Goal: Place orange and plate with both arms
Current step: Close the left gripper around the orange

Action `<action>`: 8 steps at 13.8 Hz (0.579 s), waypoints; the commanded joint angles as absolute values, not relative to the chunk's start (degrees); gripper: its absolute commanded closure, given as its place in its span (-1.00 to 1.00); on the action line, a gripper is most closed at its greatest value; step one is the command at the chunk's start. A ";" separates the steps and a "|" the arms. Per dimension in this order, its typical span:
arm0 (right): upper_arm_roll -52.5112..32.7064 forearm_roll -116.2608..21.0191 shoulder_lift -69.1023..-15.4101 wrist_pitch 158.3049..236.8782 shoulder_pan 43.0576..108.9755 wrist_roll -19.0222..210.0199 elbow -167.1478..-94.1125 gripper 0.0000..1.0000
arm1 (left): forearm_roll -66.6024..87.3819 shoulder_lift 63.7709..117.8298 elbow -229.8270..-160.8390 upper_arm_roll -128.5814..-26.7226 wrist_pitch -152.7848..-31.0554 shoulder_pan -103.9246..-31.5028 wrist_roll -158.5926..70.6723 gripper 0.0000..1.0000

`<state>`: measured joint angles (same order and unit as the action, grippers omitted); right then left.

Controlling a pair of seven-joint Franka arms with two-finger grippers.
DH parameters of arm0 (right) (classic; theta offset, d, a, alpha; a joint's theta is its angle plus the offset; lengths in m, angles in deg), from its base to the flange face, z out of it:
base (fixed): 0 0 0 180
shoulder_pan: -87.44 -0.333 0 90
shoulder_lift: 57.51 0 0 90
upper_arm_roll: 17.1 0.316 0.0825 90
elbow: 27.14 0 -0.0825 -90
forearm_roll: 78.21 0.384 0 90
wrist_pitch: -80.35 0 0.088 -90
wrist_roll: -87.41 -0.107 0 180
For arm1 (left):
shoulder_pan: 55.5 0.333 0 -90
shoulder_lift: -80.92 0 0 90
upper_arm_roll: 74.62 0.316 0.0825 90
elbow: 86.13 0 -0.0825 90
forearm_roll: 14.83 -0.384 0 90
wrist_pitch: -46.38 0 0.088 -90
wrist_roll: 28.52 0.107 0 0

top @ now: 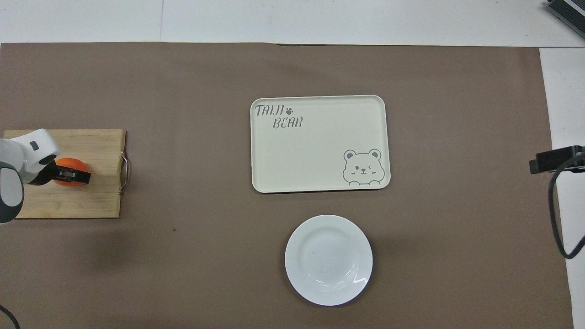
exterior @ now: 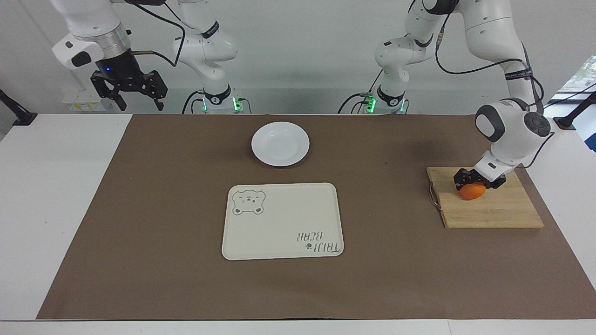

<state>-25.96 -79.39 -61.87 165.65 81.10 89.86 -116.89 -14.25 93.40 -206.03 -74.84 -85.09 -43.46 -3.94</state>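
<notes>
The orange (exterior: 472,191) sits on a wooden cutting board (exterior: 493,211) toward the left arm's end of the table. My left gripper (exterior: 475,181) is down on it, fingers closed around its sides; the orange still rests on the board. In the overhead view the gripper (top: 75,175) covers part of the orange (top: 68,163). The white plate (exterior: 280,143) lies empty on the brown mat near the robots, also in the overhead view (top: 328,259). My right gripper (exterior: 141,103) waits open and empty, raised above the right arm's end of the table.
A cream tray with a bear drawing (exterior: 282,221) lies mid-table, farther from the robots than the plate; it also shows overhead (top: 320,144). The board (top: 87,146) has a metal handle on its edge toward the tray. The white bases of my two arms stand at the robots' edge.
</notes>
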 commanded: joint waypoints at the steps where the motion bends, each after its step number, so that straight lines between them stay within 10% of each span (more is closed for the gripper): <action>1: -25.89 -78.21 -61.82 164.81 81.64 90.75 -116.44 -1.00 | -13.87 93.93 -203.65 -74.98 -84.85 -43.81 -3.82 1.00; 8: -25.89 -78.21 -61.82 164.81 81.64 90.75 -116.44 -1.00 | -13.87 93.40 -192.24 -75.50 -71.07 -44.85 -8.19 1.00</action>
<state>-25.97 -79.39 -61.87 165.65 81.10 89.86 -116.89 -14.14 93.39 -196.33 -75.58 -76.18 -43.65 -5.25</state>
